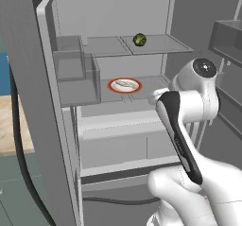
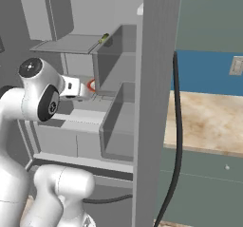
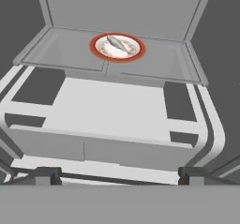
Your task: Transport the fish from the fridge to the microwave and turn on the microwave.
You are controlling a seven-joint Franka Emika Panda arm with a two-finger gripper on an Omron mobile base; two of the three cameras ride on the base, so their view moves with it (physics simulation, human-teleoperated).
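The fridge (image 1: 113, 12) stands open, its grey door (image 1: 23, 102) swung out to the left. On the middle glass shelf a small silver-grey fish (image 1: 124, 84) (image 3: 117, 45) lies on a white plate with a red-orange rim (image 1: 110, 85) (image 3: 95, 49). My gripper (image 3: 119, 175) (image 1: 156, 95) is open with nothing between its fingers. It hovers in front of the shelf, short of the plate and a little right of it, pointing into the fridge. The microwave is out of view.
A dark green ball (image 1: 139, 39) (image 2: 104, 38) rests on the upper shelf. Clear door bins (image 1: 71, 69) hang on the open door. Pale drawers (image 3: 112, 148) sit under the plate's shelf. A wooden counter (image 2: 209, 121) lies left of the fridge.
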